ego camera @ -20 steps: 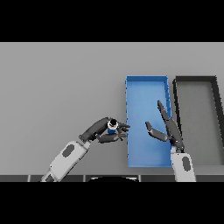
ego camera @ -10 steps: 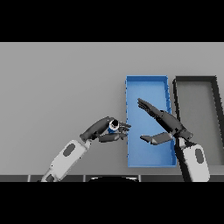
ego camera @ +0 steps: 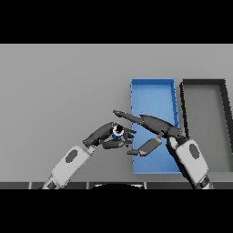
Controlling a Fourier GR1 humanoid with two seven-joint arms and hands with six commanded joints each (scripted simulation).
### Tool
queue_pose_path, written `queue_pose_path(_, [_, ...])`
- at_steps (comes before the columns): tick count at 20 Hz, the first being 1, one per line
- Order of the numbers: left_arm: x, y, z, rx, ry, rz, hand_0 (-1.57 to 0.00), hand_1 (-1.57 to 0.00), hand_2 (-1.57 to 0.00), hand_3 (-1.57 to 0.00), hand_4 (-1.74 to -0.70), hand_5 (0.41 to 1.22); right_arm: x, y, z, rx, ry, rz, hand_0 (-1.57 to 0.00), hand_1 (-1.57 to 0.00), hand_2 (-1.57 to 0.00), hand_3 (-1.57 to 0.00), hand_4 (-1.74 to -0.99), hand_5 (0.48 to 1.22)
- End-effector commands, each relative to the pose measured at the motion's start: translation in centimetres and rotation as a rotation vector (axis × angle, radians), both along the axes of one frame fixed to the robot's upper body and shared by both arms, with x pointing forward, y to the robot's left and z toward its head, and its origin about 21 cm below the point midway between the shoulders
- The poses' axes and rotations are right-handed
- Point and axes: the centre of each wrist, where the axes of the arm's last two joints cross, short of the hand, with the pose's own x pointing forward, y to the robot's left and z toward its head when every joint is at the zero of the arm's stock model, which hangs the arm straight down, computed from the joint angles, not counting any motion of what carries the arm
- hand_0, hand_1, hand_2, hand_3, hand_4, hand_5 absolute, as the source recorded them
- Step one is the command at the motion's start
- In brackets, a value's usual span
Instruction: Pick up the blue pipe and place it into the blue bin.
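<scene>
A small blue pipe (ego camera: 117,134) shows end-on between the curled fingers and thumb of my left hand (ego camera: 105,136), just left of the blue bin (ego camera: 152,91). My right hand (ego camera: 152,125) reaches leftward over the bin's near half, open, with straight fingers pointing toward the pipe and the thumb spread below. Its fingertips end right above the left hand, close to the pipe. Most of the pipe is hidden by the left hand.
A black bin (ego camera: 205,84) stands right beside the blue bin on its right. Grey table (ego camera: 59,86) stretches to the left and behind. My right forearm (ego camera: 191,161) crosses the blue bin's near right corner.
My right hand has swung left across the blue bin, from upright over it to stretched out toward the pipe. The left hand has stayed put, holding the pipe.
</scene>
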Motion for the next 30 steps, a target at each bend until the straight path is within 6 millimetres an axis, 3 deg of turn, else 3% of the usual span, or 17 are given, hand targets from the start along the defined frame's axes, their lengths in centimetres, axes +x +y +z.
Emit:
queue_pose_path(1, [-0.1,-0.2,0.1,-0.004,0.002,-0.005,-1.57,-1.57,-1.57,-1.49,-1.63,1.221,0.3,0.5,0.2,-0.012,-0.011,0.017,0.00,0.00,0.00,0.00,-1.270,0.510])
queue_pose_path(9, [0.4,-0.1,-0.2,0.022,-0.004,-0.002,-1.57,-1.57,-1.57,-1.56,-1.47,1.221,2.1,5.2,0.6,-0.080,0.010,0.087,0.00,0.00,-0.01,0.00,-1.210,0.498])
queue_pose_path(10, [0.3,-0.1,-0.3,0.041,0.013,0.001,-1.57,-1.57,-1.57,-1.56,-1.52,1.221,2.4,5.7,0.8,-0.083,0.013,0.101,-0.02,-0.03,-0.05,-0.03,-1.236,0.493])
queue_pose_path(11, [0.3,0.2,-0.4,0.041,0.008,-0.006,-1.57,-1.57,-1.57,-1.28,-1.57,1.221,2.7,6.1,1.1,-0.089,0.005,0.122,-0.11,-0.14,-0.16,-0.12,-1.291,0.483])
queue_pose_path(12, [0.2,-0.1,-0.4,0.094,-0.002,0.012,-1.57,-1.57,-1.57,-1.19,-1.60,1.221,2.6,6.4,1.0,-0.090,-0.006,0.135,-0.26,-0.30,-0.31,-0.25,-1.348,0.477])
queue_pose_path(13, [0.2,0.2,0.0,0.150,-0.032,0.010,-1.57,-1.53,-1.57,-1.12,-1.63,1.221,2.5,6.9,1.0,-0.097,-0.010,0.155,-0.47,-0.49,-0.49,-0.52,-1.365,0.477])
queue_pose_path(14, [0.0,0.2,-0.1,0.140,-0.028,0.023,-1.57,-1.54,-1.57,-1.12,-1.65,1.221,2.5,7.2,1.0,-0.089,-0.013,0.167,-0.69,-0.70,-0.71,-0.66,-1.433,0.486])
queue_pose_path(16, [0.0,0.2,-0.2,0.094,-0.040,0.022,-1.57,-1.55,-1.57,-1.28,-1.68,1.221,2.7,8.0,1.3,-0.056,-0.004,0.188,-1.01,-1.02,-1.02,-0.88,-1.527,0.570])
queue_pose_path(17, [0.0,0.3,-0.1,0.072,-0.031,0.006,-1.57,-1.55,-1.57,-1.34,-1.69,1.221,2.5,8.0,1.1,-0.023,0.016,0.208,-1.12,-1.13,-1.13,-1.02,-1.498,0.638])
queue_pose_path(19, [0.2,0.2,-0.2,0.033,-0.010,-0.001,-1.57,-1.56,-1.57,-1.42,-1.71,1.221,2.9,8.2,1.0,0.007,0.014,0.206,-1.28,-1.29,-1.29,-1.22,-1.457,0.848])
queue_pose_path(22, [0.3,0.1,-0.3,0.040,0.003,0.001,-1.57,-1.57,-1.57,-1.50,-1.72,1.221,2.4,8.3,0.8,-0.009,-0.060,0.220,-1.42,-1.43,-1.43,-1.39,-1.435,1.030])
queue_pose_path(27, [0.4,0.1,0.1,0.039,-0.016,0.011,-1.57,-1.57,-1.57,-1.55,-1.73,1.221,2.4,8.6,0.9,0.021,-0.028,0.244,-1.52,-1.52,-1.52,-1.51,-1.470,1.158])
queue_pose_path(28, [0.3,0.4,0.1,0.036,-0.017,0.005,-1.57,-1.57,-1.57,-1.44,-1.72,1.221,2.2,8.3,0.9,0.027,-0.022,0.246,-1.53,-1.53,-1.53,-1.52,-1.475,1.171])
queue_pose_path(29, [0.2,0.3,0.2,0.044,-0.032,-0.001,-1.57,-1.51,-1.46,-1.47,-1.66,1.221,2.1,8.0,1.0,0.058,-0.028,0.251,-1.54,-1.54,-1.54,-1.53,-1.478,1.181])
queue_pose_path(30, [0.3,0.4,0.2,0.061,-0.061,-0.003,-1.31,-1.24,-1.19,-1.20,-1.54,1.221,2.1,8.3,1.3,0.047,-0.028,0.245,-1.55,-1.55,-1.55,-1.54,-1.481,1.189])
